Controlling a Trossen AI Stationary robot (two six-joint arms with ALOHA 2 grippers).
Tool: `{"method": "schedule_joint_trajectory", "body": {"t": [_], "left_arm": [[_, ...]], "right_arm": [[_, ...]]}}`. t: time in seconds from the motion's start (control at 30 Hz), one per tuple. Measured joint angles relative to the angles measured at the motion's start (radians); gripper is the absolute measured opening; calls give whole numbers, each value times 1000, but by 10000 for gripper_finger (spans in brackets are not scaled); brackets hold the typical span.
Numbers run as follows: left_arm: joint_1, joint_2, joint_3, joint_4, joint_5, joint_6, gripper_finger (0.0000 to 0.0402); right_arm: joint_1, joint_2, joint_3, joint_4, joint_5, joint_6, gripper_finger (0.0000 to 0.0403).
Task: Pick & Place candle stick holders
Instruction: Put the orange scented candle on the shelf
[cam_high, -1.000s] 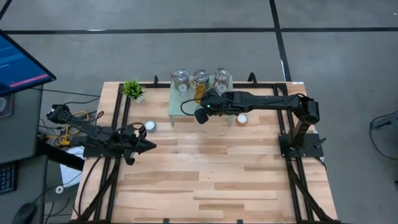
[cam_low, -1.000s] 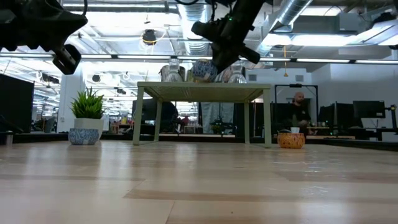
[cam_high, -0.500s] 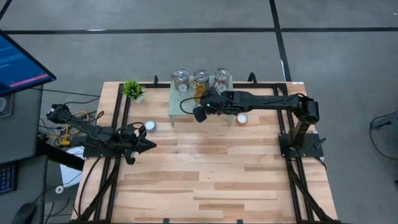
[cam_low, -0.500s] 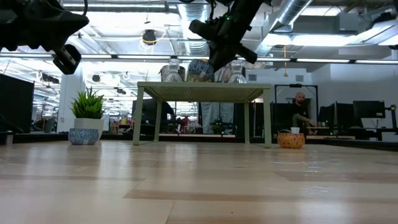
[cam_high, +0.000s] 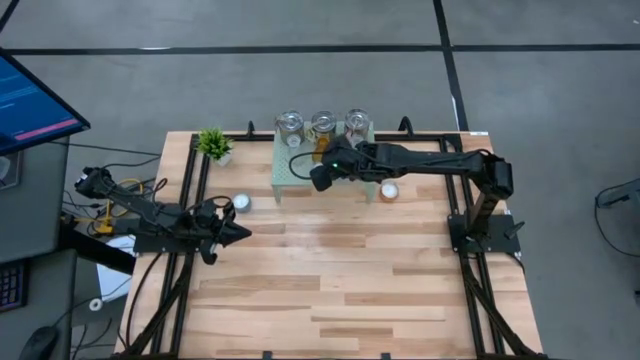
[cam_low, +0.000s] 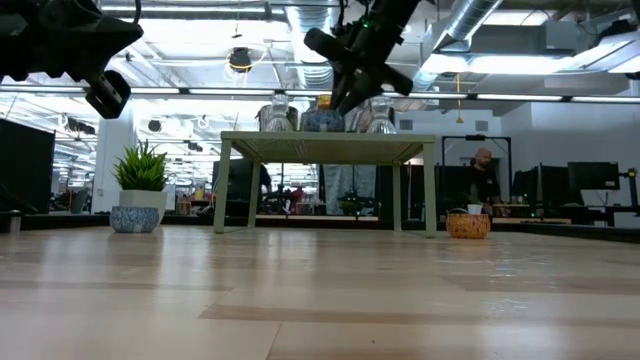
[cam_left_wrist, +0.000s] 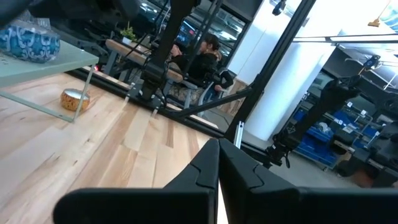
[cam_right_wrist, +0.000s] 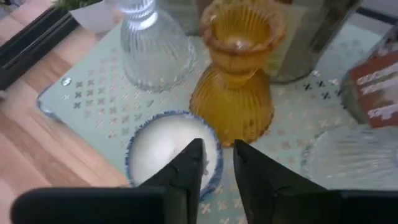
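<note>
A blue-and-white tealight cup (cam_right_wrist: 171, 149), round and low with a white filling, is seen set on the pale green mesh stand (cam_right_wrist: 93, 102), whose top is punched with small crosses. The right gripper (cam_right_wrist: 216, 163) is held just above the cup's near rim, its two dark fingers parted by a narrow gap and closed on nothing. Just beyond the cup stands a ribbed amber holder (cam_right_wrist: 233, 87), waisted like an hourglass, and beside that a ribbed clear glass holder (cam_right_wrist: 152, 53). From above, three silvery glass jars (cam_high: 323, 124) are shown lined up along the stand's far edge, with the right gripper (cam_high: 321, 176) over the stand's front part. An orange tealight cup (cam_high: 389, 190) lies on the pale wooden table (cam_high: 330, 280) at the stand's right leg, a white cup (cam_high: 241, 203) well to the left. The left gripper (cam_high: 240, 234) is pictured shut, off near the table's left edge.
</note>
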Motion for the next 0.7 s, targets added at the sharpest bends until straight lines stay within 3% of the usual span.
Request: {"method": "schedule_joint_trajectory", "body": {"t": [0.3, 0.57, 0.7], "left_arm": [[0, 0, 0, 0, 0, 0, 7], [0, 0, 0, 17, -7, -17, 8], [0, 0, 0, 79, -32, -14, 9]], "right_arm": [[13, -3, 52, -5, 17, -53, 96], [72, -112, 83, 25, -192, -54, 96], [123, -172, 84, 60, -242, -40, 96]]}}
